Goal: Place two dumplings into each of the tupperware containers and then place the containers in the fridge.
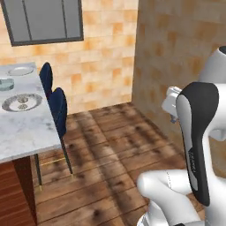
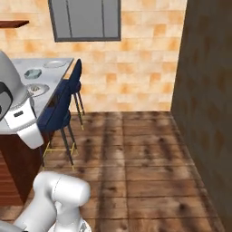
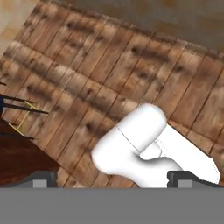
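Observation:
In the hand view my gripper is open, its two dark fingertips far apart with nothing between them, pointing down at wooden floor. On the marble counter at the left sits a round grey plate with small lumps on it, likely dumplings. Behind the plate is a pale blue-green tupperware container. Farther back lies a pale shallow dish, too small to tell what it is. My gripper is well away from the counter. The fridge is out of view.
Two dark blue chairs stand along the counter's edge. Wooden floor stretches ahead to a tiled back wall with a grey window. A brown wall closes the right side.

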